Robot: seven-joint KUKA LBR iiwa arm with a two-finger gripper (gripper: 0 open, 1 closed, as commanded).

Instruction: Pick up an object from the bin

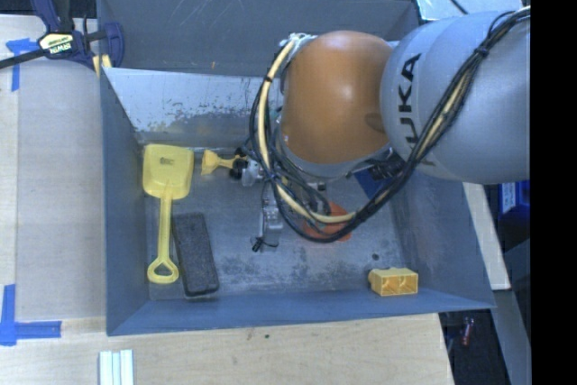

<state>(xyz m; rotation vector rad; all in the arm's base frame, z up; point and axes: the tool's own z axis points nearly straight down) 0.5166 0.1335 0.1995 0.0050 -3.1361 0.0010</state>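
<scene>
My gripper (268, 226) hangs below the orange wrist cover, low over the bin floor near the middle. Just to its upper left lies a small yellow piece (216, 161) with a dark end. An orange-red rounded thing (319, 231) lies right of the gripper, mostly hidden under the cables. A dark grey oblong block (195, 253) lies to the gripper's left on the floor. Next to that block is a yellow toy shovel (167, 183), blade toward the back wall and handle loop toward the front.
A yellow sponge-like block (393, 281) sits at the front right corner. A blue thing (368, 181) peeks out under the arm at the right. The arm and its cables cover the bin's right half. Bare floor lies in front of the gripper.
</scene>
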